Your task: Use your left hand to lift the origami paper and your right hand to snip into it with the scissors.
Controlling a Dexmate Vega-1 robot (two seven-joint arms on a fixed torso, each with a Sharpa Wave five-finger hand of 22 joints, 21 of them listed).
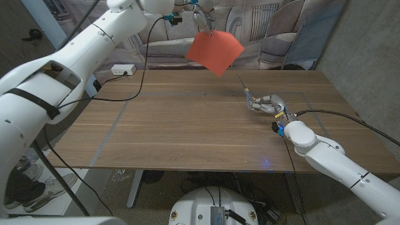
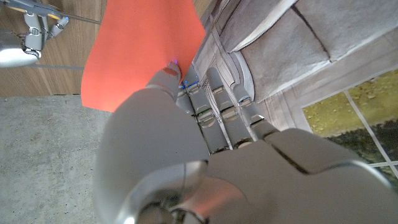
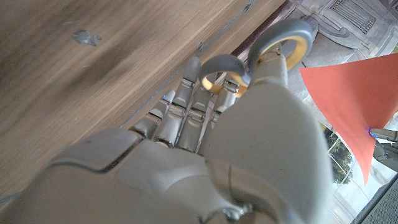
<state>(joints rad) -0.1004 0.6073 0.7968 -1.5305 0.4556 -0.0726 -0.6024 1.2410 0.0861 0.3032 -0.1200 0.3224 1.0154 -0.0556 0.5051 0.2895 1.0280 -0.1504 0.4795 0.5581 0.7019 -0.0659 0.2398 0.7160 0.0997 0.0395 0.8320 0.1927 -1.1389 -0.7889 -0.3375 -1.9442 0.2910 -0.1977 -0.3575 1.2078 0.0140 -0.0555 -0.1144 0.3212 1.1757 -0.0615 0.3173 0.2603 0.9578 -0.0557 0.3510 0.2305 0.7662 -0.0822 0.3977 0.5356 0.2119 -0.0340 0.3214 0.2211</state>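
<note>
**Paper up, scissors gripped low, no cut yet**

Nearest, right of centre in the head view: right hand (image 1: 267, 104) low above the brown wooden plank surface (image 1: 187, 131). Fingers closed around the grey-and-yellow looped handles of the metal scissors (image 1: 245, 87). Thin blades point away, toward the far edge, low over the wood. Right wrist view confirms the grip: the two handle rings (image 3: 249, 68) stand against the fingers. Blades open or shut — too small to tell.

Farther, top centre of the head view: left hand (image 1: 201, 15) raised well above the surface, pinching the top corner of the orange-red square sheet of origami paper (image 1: 214, 52). Sheet hangs free as a diamond, clear of the wood. In the left wrist view the fingers (image 2: 211, 99) close on the paper's edge.

Progress, as judged: lift done, scissors in hand. Left to do: raise the scissors to the sheet, only a short gap from it at present, and snip into an edge. No cut visible in the paper.

Surface: pale tape lines (image 1: 112, 128) run across it; black cables (image 1: 134, 87) trail over the left part and off the right edge.

Room beyond: white power strip (image 1: 123, 70) at the far left edge of the surface, a printed backdrop (image 1: 275, 31) of grey stonework behind, grey wall at upper right.
</note>
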